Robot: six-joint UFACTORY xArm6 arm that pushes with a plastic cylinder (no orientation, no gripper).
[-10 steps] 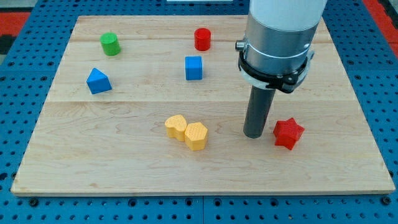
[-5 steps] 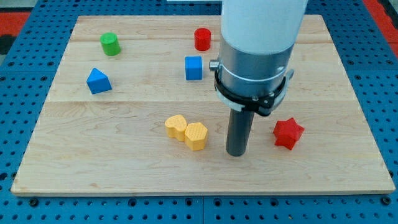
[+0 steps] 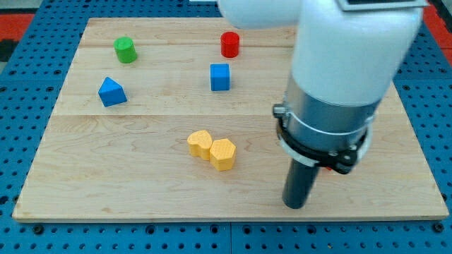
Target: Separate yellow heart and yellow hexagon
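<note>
The yellow heart (image 3: 200,143) and the yellow hexagon (image 3: 223,154) lie touching side by side near the middle of the wooden board (image 3: 141,190), heart on the left. My tip (image 3: 294,206) rests on the board near its bottom edge, well to the right of and below the hexagon, touching no block.
A green cylinder (image 3: 126,49) and a blue triangular block (image 3: 111,92) sit at the upper left. A red cylinder (image 3: 229,44) and a blue cube (image 3: 220,76) sit at the top centre. The arm's body hides the red star; only a red sliver (image 3: 330,169) shows.
My tip first slid left toward the hexagon, then moved right and down toward the board's bottom edge. The arm now covers the red star. No block has moved.
</note>
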